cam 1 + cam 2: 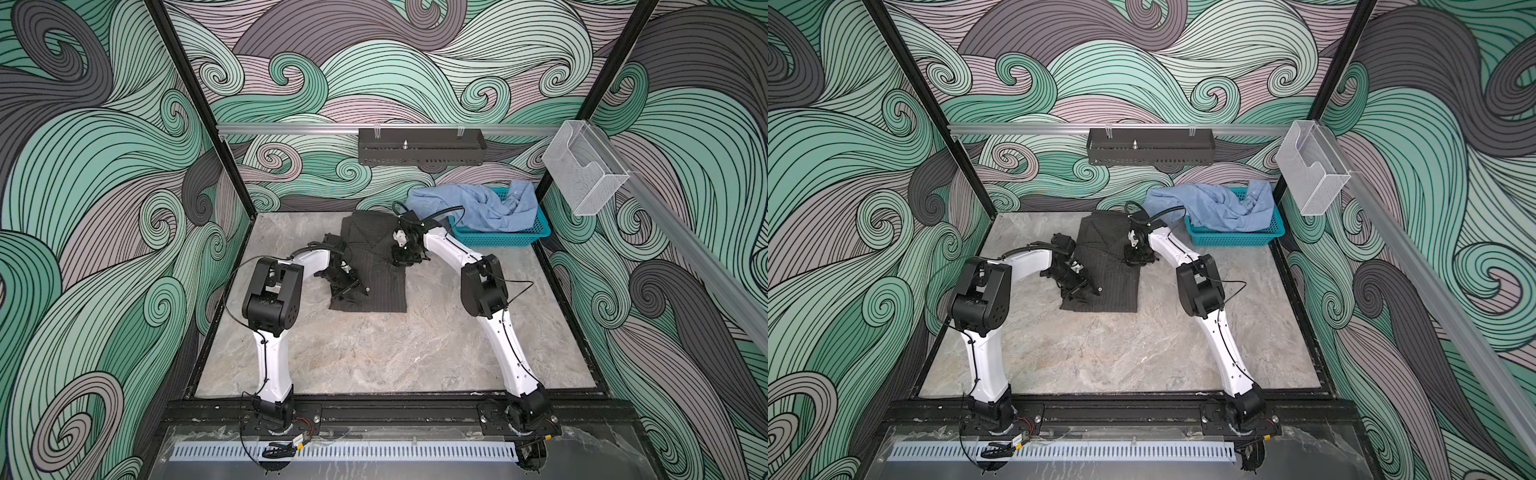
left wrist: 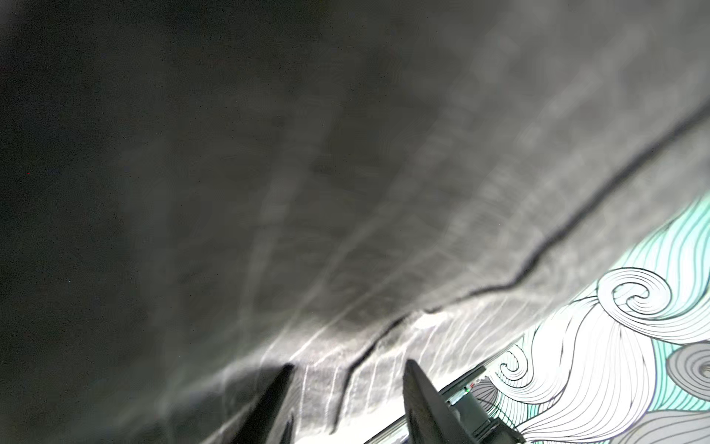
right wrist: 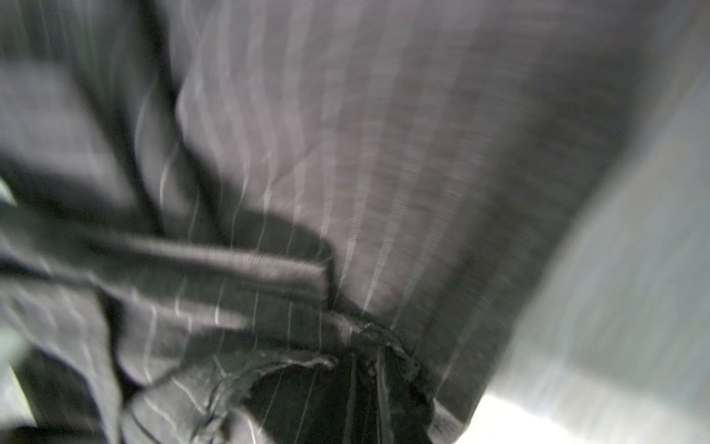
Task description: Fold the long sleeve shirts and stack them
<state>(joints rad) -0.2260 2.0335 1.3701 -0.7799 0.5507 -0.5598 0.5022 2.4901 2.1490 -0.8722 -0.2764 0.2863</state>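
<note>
The dark grey pinstriped long sleeve shirt [image 1: 382,286] [image 1: 1117,291] lies folded into a long rectangle at the back middle of the table. My left gripper [image 1: 353,289] [image 2: 347,374] is low over its left edge, fingers apart, with a fold of striped cloth [image 2: 345,192] showing between them. At the shirt's right edge my right gripper [image 1: 401,261] [image 3: 369,369] is shut on a bunched bit of the pinstriped fabric [image 3: 384,153]. The light blue long sleeve shirt [image 1: 478,208] [image 1: 1217,205] lies crumpled in the basket, with part of it draped over the basket's left rim.
The teal perforated basket [image 1: 498,239] [image 1: 1233,240] stands at the back right corner. A black slotted tray [image 1: 422,146] hangs on the back rail and a white wire-mesh holder [image 1: 584,172] on the right rail. Bare marble table [image 1: 374,353] stretches in front of the shirt.
</note>
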